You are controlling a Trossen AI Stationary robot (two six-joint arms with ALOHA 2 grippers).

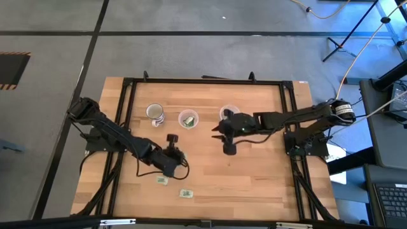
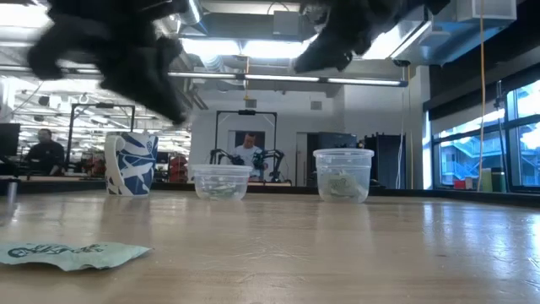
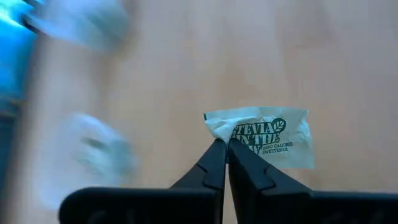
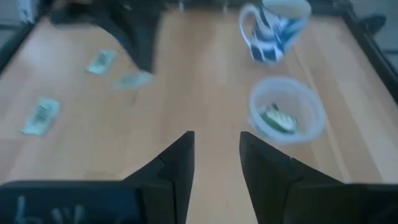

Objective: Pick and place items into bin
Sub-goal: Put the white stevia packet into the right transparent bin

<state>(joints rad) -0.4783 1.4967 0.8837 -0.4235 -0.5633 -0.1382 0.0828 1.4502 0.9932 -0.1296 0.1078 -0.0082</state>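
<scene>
Blurred at the left edge of the left wrist view: pale smears, not identifiable. Blurred too in the low view, both dark arms at the top of the frame.

Left of centre in the high view, on the light wooden tabletop: a white ceramic mug with blue pattern, contents not visible. Just right of it, a small clear plastic cup holding a crumpled green-and-white packet. Further right, a second clear plastic cup, partly covered by the right arm; in the low view, pale green wrappers inside it.

Lower left of centre in the high view, the left end effector, clenched on a small flat pale-green-and-white wrapped packet; in the left wrist view, fingertips pinched together on the packet's near edge, long axis running across the frame, printed side up, lettering readable upright.

Below that end effector in the high view, two more flat pale-green packets lying on the tabletop: one just beneath it, another near the lower centre, long axis roughly left to right. One such packet lying flat at the lower left of the low view.

Right of centre in the high view, the right end effector, released, fingers apart and gripping nothing, over bare wood.
</scene>
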